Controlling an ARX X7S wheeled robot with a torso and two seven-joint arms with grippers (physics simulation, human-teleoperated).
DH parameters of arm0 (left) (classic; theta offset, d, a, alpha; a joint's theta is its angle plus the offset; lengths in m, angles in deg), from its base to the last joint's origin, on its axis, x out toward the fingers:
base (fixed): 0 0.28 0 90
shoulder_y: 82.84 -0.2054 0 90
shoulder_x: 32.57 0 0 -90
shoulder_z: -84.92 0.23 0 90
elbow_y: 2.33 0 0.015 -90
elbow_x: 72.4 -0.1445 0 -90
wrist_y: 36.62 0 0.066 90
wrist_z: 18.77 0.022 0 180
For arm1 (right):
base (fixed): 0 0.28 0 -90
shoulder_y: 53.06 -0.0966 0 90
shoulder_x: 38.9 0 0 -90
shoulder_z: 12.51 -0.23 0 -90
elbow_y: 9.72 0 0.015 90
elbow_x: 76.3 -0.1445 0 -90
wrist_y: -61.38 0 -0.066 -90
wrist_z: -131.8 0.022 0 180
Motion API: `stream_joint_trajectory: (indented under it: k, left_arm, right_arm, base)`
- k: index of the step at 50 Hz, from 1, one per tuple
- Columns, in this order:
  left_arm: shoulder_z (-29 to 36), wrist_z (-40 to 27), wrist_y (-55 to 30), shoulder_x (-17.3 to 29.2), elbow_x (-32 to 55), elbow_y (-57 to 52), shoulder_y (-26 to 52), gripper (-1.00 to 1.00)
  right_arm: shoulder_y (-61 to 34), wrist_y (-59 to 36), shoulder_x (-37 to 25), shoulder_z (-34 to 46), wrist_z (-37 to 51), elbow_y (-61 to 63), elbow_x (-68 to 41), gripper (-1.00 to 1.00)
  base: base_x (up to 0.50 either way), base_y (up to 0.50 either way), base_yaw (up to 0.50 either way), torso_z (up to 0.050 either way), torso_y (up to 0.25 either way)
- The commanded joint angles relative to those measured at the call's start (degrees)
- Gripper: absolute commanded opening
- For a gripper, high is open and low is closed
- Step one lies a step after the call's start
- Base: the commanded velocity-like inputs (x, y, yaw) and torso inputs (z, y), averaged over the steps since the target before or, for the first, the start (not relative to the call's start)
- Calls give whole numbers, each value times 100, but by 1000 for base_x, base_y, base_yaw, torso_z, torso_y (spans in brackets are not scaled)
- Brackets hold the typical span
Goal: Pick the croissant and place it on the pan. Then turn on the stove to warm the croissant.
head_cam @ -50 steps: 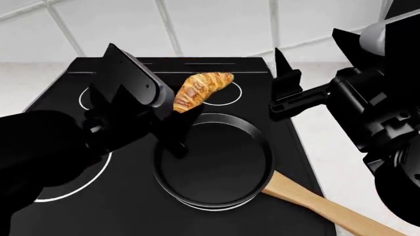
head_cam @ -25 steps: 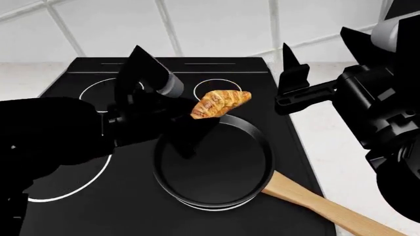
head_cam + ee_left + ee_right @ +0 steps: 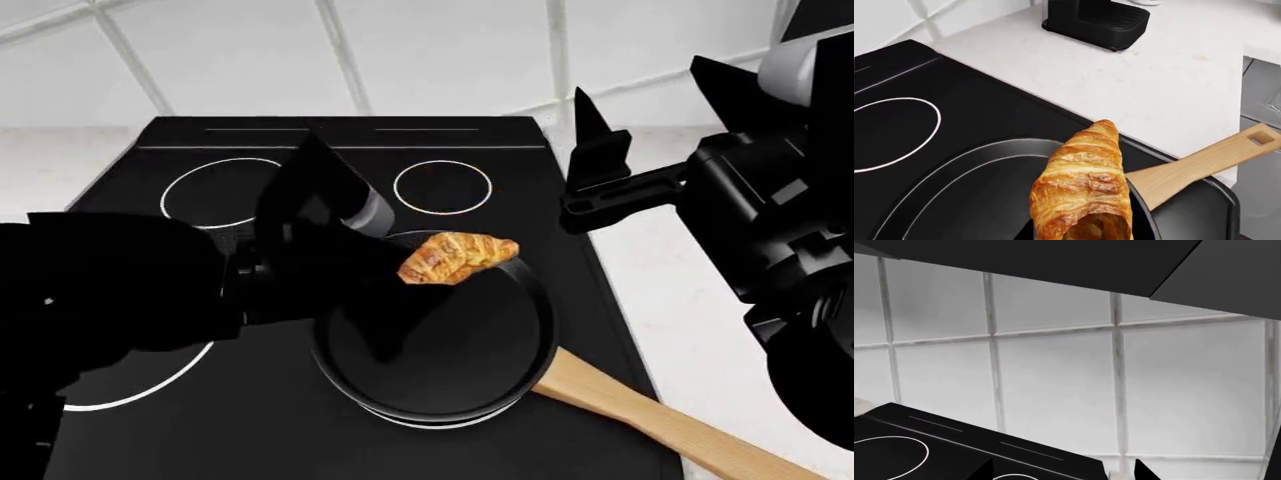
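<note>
The golden-brown croissant hangs in my left gripper, which is shut on it just above the far rim of the round black pan. The pan's wooden handle points to the front right. In the left wrist view the croissant fills the foreground over the pan, with the handle beyond. The black stove carries the pan on its front right burner. My right gripper is open and empty, held high above the stove's right edge; in the right wrist view its fingertips show apart.
White-ringed burners lie at the back of the stove. A white tiled wall stands behind. A white counter lies right of the stove, with a black appliance on it. The stove knobs are out of view.
My left gripper has carried the croissant forward, to the right and down, from over the back burner to just above the pan's far rim. The right arm has barely moved.
</note>
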Motion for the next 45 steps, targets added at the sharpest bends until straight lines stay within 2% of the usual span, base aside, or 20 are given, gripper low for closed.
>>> stream_joint_trajectory:
  k: [1,38,39,45]
  left_arm:
    - [170,-18,-142,67,71,-14,-25,-100]
    - [818,368,37,167,-492,94,92,-100]
    - [832,379,48,171,-507,88,96,100]
    - [881,412,46,174,-520,98,130,100]
  right_arm:
    - [8,43,-25,-1,18,16,-55,100]
    - [213,304,-84,84,-186,-57,191,100]
    - [219,310,-86,85,-189,-57,196,100]
    - [248,343,-105,76,-191,-49,193,100]
  base:
    - [0,0,0,0,0]
    - [0,0,0,0,0]
    - [0,0,0,0,0]
    - [0,0,0,0,0]
